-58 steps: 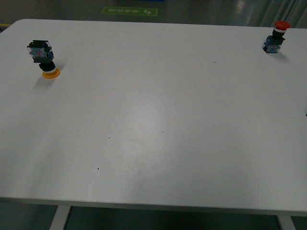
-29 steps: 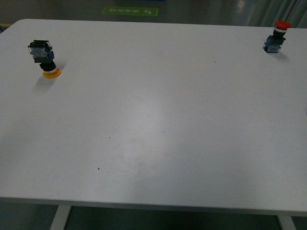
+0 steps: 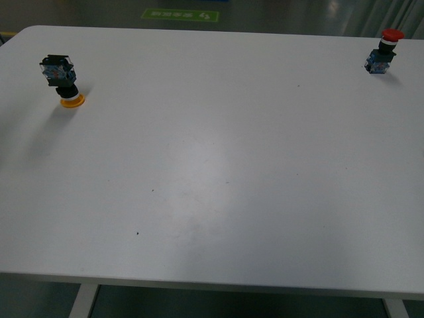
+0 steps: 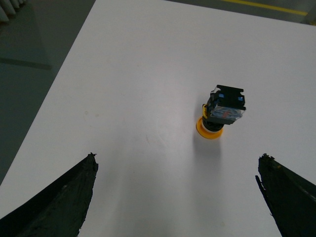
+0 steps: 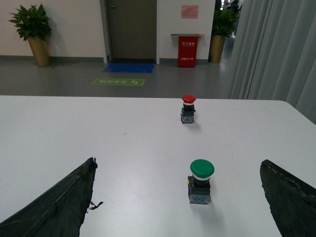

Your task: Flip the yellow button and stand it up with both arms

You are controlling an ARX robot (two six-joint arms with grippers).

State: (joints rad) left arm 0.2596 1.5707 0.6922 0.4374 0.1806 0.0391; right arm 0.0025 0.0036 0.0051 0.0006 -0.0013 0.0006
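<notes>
White table (image 3: 218,165), far-left area: yellow button (image 3: 61,81) inverted, cap down on surface, contact block up. Left gripper (image 4: 177,157): jaws spread wide, empty, btn ahead of the tips, no contact. Right gripper (image 5: 177,162): jaws wide apart, nothing held; green button (image 5: 201,180) and red button (image 3: 383,52) upright, right side.

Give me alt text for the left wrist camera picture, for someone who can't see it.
A yellow button stands upside down on its cap on a white table, its contact block on top. The left gripper is open, its black fingers spread wide, short of the button and touching nothing.
</notes>
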